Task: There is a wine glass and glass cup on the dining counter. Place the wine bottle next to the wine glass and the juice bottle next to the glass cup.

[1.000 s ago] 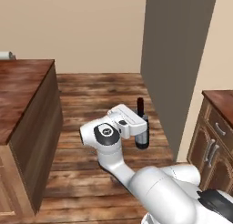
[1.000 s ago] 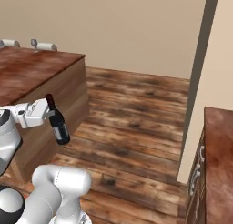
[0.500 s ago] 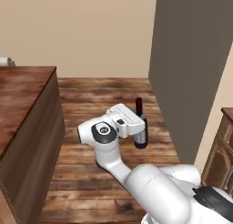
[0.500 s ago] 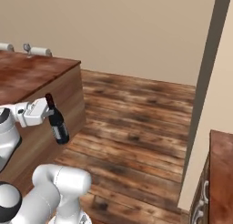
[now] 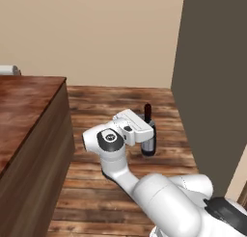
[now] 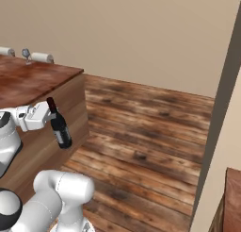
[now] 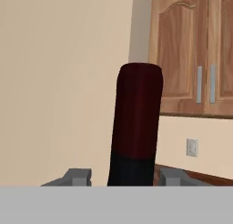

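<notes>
The wine bottle [image 6: 60, 127] hung nearly upright above the wood floor [image 6: 141, 146], gripped by the gripper [image 6: 47, 117], beside the dining counter [image 6: 33, 85].

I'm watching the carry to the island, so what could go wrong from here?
The gripper holds the wine bottle by its upper part, with the heavy body hanging free; it might swing or slip during the drive. The bottle hangs above the top of the dining counter and well clear of its side wall, so it is unlikely to knock the wall. The wine glass stands near the far edge; a careless set-down could tip it.
</notes>
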Controlling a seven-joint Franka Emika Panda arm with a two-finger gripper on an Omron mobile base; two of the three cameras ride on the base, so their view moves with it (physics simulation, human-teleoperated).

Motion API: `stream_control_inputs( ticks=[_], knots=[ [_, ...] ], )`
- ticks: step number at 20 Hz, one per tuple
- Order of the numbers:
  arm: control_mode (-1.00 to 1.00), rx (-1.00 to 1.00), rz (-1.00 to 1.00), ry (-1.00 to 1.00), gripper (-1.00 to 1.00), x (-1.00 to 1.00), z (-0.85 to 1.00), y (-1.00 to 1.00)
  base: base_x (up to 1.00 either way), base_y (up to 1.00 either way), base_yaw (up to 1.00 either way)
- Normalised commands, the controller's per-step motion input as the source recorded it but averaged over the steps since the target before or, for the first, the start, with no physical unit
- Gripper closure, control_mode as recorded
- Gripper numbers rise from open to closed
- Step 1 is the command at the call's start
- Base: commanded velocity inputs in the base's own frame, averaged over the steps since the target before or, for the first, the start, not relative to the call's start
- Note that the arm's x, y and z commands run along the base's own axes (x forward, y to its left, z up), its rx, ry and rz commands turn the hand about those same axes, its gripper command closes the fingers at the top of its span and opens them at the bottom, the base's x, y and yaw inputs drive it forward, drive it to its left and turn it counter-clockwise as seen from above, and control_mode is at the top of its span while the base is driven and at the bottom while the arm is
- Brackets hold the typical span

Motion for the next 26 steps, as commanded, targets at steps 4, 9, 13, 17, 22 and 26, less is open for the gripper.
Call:
stream_control_inputs(
  ticks=[4, 9, 13, 17, 22, 26],
  knots=[
    [1.00, 0.00, 0.00, 0.00, 1.00, 0.00, 0.00, 0.00, 0.82, -0.01, 0.20],
    [1.00, 0.00, 0.00, 0.00, 1.00, 0.00, 0.00, 0.00, 0.81, 0.00, 0.18],
    [1.00, 0.00, 0.00, 0.00, 1.00, 0.00, 0.00, 0.00, 0.89, -0.11, 0.14],
    [1.00, 0.00, 0.00, 0.00, 1.00, 0.00, 0.00, 0.00, 0.89, -0.11, 0.13],
    [1.00, 0.00, 0.00, 0.00, 1.00, 0.00, 0.00, 0.00, 0.88, -0.12, 0.14],
    [1.00, 0.00, 0.00, 0.00, 1.00, 0.00, 0.00, 0.00, 0.87, -0.14, 0.17]
  ],
)
